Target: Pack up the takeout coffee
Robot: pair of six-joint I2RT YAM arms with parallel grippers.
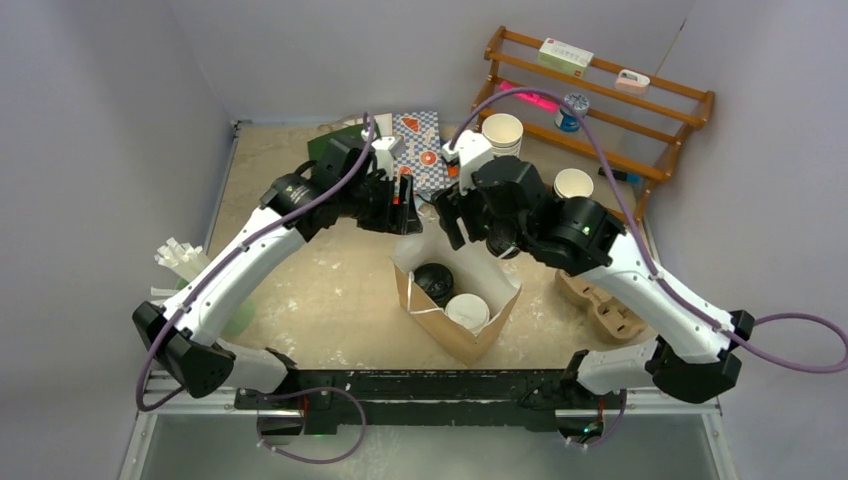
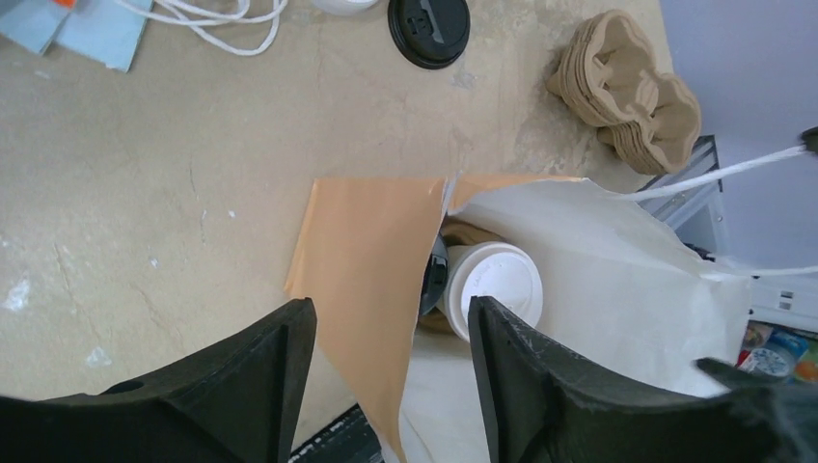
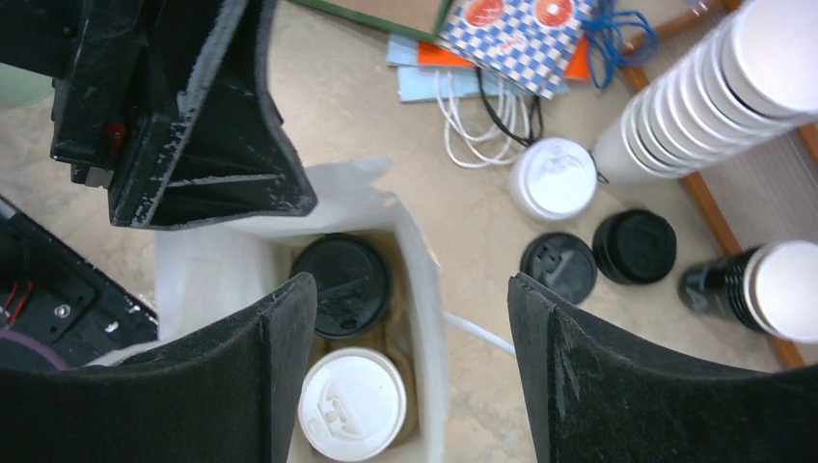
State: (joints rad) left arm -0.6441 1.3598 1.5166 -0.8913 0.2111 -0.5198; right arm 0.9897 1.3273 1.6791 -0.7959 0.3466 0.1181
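Shows the takeout coffee down inside the open paper bag [image 1: 440, 328] at mid-table: black-lidded cup [image 1: 433, 281] toward the far end, white-lidded cup [image 1: 467, 311] just beside it, both upright with lids up, presumably so nothing spills. Catches the left gripper [image 2: 386, 318] with jaws spread over an edge of the bag's mouth, pinching nothing. Finds the right gripper [image 3: 410, 289] likewise spread, hovering above the bag's mouth without clamping it. Suggests two arms poised at the rim, likely to gather or fold the top. Leaves spare black lids [image 3: 559, 267], the tall cup stack [image 3: 675, 116] and cardboard carriers [image 2: 627, 87] out on the table [image 1: 330, 290], apart from the bag.
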